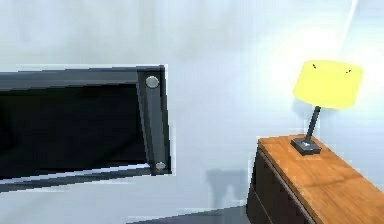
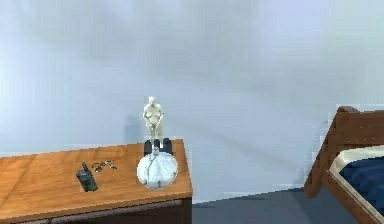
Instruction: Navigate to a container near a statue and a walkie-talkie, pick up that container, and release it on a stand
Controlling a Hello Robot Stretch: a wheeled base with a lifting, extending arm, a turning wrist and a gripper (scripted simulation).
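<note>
I'm alongside the worktop [image 2: 40,175], pale round container [image 2: 157,172] resting by statue [image 2: 152,120] and walkie-talkie [image 2: 87,178], pickup and stand drop yet to do, fingers' state I can't tell.

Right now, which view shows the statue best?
The arm side view: the pale statue stands upright on the wooden table, behind a round white container. The forward view faces a yellow lamp and dark panel.

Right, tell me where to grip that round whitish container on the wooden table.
Probably grip the container around its widest part, coming from the table's near edge. Its body is round and bulges evenly, the statue stands close behind it, and the walkie-talkie lies to its left in the arm side view.
</note>
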